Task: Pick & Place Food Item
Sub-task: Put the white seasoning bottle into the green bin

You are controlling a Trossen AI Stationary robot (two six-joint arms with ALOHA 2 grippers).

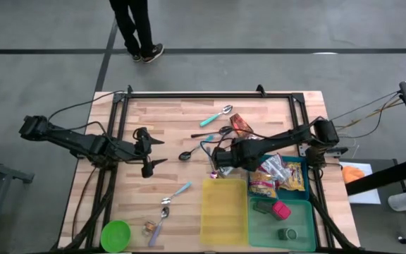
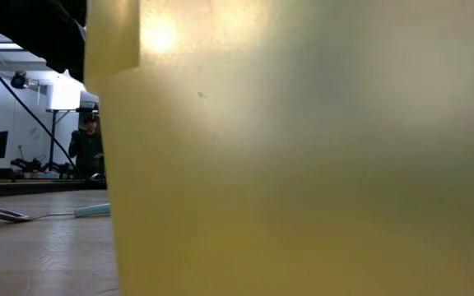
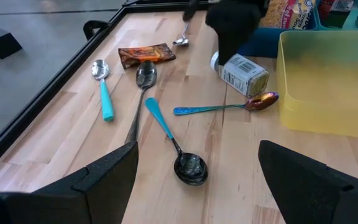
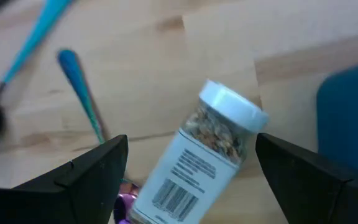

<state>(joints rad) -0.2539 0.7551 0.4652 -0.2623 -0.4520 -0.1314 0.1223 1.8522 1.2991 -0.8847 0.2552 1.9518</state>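
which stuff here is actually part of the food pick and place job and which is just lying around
In the job:
- white-capped spice jar lying on its side
- right gripper, jaws open above the jar
- yellow plastic bin, possibly the drop spot

Lying about:
- teal-handled spoons
- brown snack wrapper
- green bowl
- left gripper, waiting open

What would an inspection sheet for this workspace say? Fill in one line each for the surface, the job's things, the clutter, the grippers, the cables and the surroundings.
Surface: wooden table, black frame round it.
Job's things: spice jar lying on its side on the wood by the yellow bin; snack packets in the blue bin.
Clutter: spoons scattered; brown packet; green bowl; green bin with small items.
Grippers: right gripper open, astride the jar, not closed on it; left gripper open, over bare wood.
Cables: running off the table's right side.
Surroundings: grey floor; a person's legs beyond the far edge.
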